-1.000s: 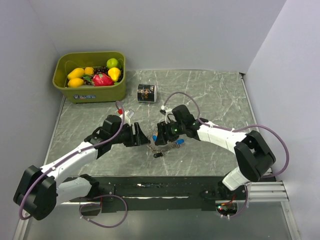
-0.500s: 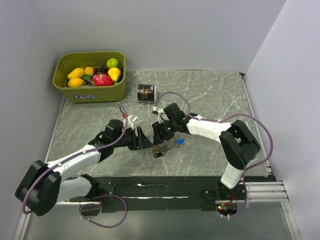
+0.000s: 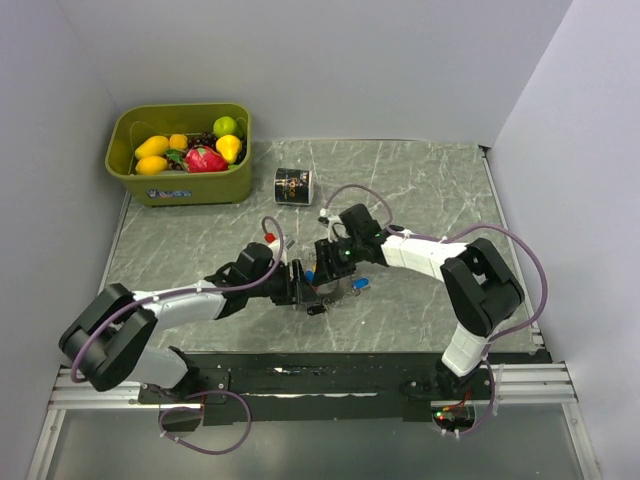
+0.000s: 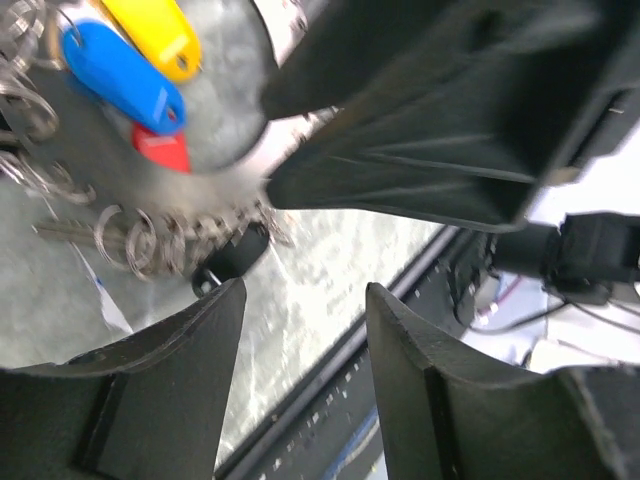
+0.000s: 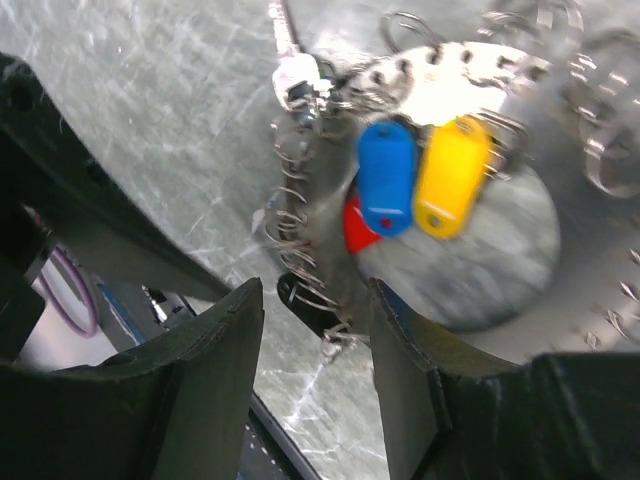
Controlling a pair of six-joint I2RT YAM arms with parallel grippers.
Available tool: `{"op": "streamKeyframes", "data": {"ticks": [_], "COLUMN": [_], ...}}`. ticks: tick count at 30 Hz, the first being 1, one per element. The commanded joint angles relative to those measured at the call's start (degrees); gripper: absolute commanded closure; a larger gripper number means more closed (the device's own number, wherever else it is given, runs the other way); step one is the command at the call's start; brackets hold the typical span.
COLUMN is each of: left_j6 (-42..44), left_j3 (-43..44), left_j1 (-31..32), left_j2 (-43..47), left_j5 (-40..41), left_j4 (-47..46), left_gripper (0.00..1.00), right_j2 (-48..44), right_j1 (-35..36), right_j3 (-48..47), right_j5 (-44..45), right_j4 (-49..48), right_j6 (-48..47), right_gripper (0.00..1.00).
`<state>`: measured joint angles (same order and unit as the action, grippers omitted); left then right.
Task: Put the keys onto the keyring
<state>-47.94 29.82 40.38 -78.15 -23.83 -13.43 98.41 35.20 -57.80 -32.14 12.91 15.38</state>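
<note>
The keyring lies on the marble table between my two grippers, a ring fringed with small silver rings and keys. In the right wrist view the fringe carries blue, yellow and red tags, a silver key and a black fob. A blue-headed key lies just right of the ring. My left gripper is open at the ring's left edge, with nothing between its jaws. My right gripper is open just above the ring, its fingertips straddling the fringe and the black fob.
A small black labelled can lies on its side behind the grippers. A green bin of toy fruit sits at the back left. The black rail of the table's near edge runs just below the ring.
My left gripper has slid right, up to the keyring's left edge. My right gripper has stayed over the ring. Both have closed a little.
</note>
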Motion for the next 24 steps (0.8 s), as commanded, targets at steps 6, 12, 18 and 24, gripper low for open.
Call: {"op": "streamKeyframes", "data": {"ticks": [6,12,18,24], "left_j6": [0.5,1.5,1.5,1.9], "left_j3": [5.7,6.1,5.5,5.2], "left_j1": [0.6,0.8,0.9,1.0], "left_j2": [-6.4,-8.2,-8.9,-7.8], "left_j5": [3.7,5.4,5.2,5.7], "left_j4": [-2.9,-1.7,-2.1,-1.8], "left_gripper": [0.44,0.45,0.45,0.45], "right_j2": [-7.3,-10.0,-10.6,-11.0], "right_j1": [-5.5,-5.7,-5.8,-5.9], "right_j3": [4.9,5.7,6.3,7.2], "right_j5": [-2.5,-0.9,-1.1,-1.1], "right_j4": [-3.8,-2.5,-2.6,-3.0], "right_j6": [3.5,2.7,2.7,2.8], "right_gripper": [0.47,0.47,0.47,0.46]}}
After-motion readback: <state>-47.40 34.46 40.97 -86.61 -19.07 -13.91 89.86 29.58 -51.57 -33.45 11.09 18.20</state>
